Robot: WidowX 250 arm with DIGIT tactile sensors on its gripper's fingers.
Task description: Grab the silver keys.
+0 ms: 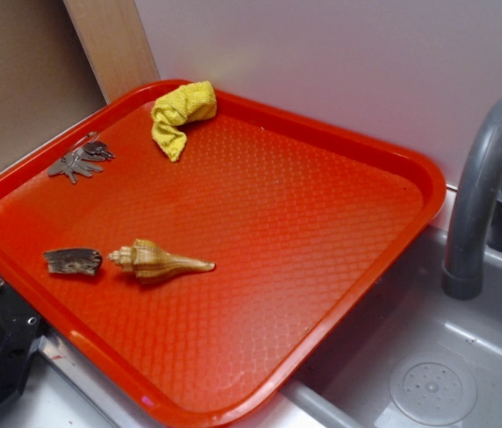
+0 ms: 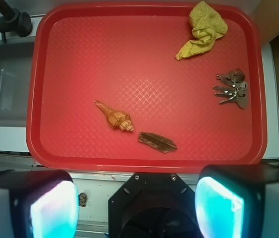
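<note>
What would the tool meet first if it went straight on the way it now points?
Probably bare textured red plastic tray floor, near the tan spiral seashell; depth is unclear. The open tool is not aimed at the silver keys.

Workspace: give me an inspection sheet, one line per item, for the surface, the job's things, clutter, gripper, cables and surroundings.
Surface: red tray with a textured floor, resting partly over the edge of a grey sink.
Job's things: silver keys lie fanned out flat near one tray edge, untouched, clear of everything else.
Clutter: yellow cloth crumpled in a tray corner near the keys; seashell and dark bark-like chip lie close together near the opposite edge.
Gripper: gripper open, holding nothing, fingers wide apart, above and outside the tray's near rim.
Cables: nothing seen.
Surroundings: grey faucet beside the tray, sink drain, pale wall behind, wooden board leaning at the back.
</note>
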